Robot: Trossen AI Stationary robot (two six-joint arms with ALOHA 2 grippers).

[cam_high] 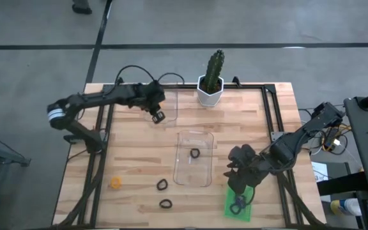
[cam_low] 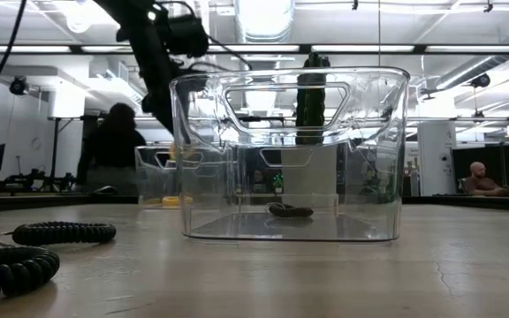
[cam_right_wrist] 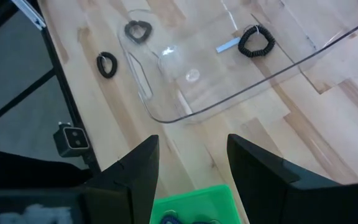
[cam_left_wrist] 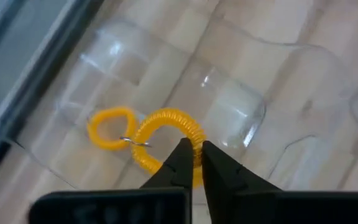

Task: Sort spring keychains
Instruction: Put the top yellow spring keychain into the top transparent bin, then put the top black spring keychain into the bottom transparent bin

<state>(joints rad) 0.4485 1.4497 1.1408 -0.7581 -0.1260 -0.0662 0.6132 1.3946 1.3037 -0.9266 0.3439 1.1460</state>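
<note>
My left gripper (cam_high: 158, 116) hovers over the far clear tray (cam_high: 170, 102), shut on an orange spring keychain (cam_left_wrist: 166, 124). A second orange keychain (cam_left_wrist: 109, 128) lies on that tray's floor. My right gripper (cam_right_wrist: 191, 162) is open above the green tray (cam_high: 238, 206), which holds a dark keychain (cam_high: 236, 206). The middle clear tray (cam_high: 193, 172) holds one black keychain (cam_high: 195, 153). Two black keychains (cam_high: 162, 184) (cam_high: 165, 204) and an orange one (cam_high: 115, 183) lie on the table near the front edge. My left gripper pinches the orange keychain's coil (cam_left_wrist: 196, 138) between its two fingers, at one side of the loop, coming from above. The rest of the loop reaches out beyond the fingertips over the tray floor; whether it touches the floor, I cannot tell.
A white pot with a cactus (cam_high: 211, 89) stands at the far edge next to the far tray. Black rails (cam_high: 270, 115) run along the table's sides. Bare wood lies between the trays and along the left side. People show in the room behind (cam_low: 113, 146).
</note>
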